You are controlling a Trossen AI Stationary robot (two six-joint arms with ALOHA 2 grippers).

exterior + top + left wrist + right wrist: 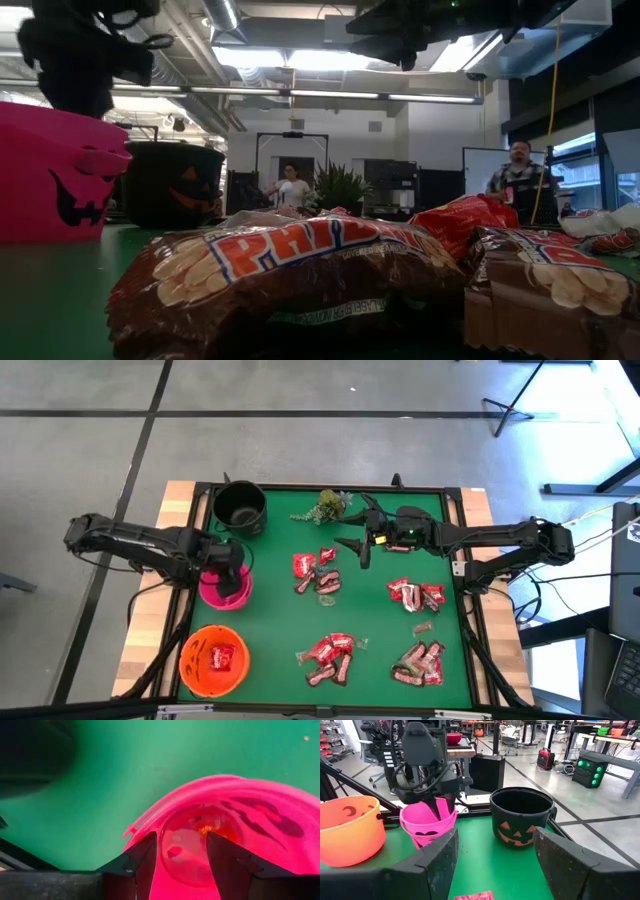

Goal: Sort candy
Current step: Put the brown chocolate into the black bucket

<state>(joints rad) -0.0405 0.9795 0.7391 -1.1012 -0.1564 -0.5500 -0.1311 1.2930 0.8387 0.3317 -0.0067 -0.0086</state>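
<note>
Candy lies in several heaps on the green mat: red packets and brown bars [318,575], [415,595], [330,658], [420,665]. In the low view, brown bars [290,270] lie close in front. My left gripper [232,572] [182,865] points down, open, its fingertips just inside the mouth of the pink bucket [222,592] [260,815] with nothing between them. A small blurred thing [204,827] lies on the bucket's bottom. My right gripper [345,530] [495,870] hangs open and level above the mat's far middle, holding nothing.
A black pumpkin-face bucket [240,507] [520,817] stands at the far left of the mat. An orange bucket [200,675] [347,827] at the near left holds a red packet [222,656]. A green sprig [325,507] lies at the far edge. People stand in the room behind.
</note>
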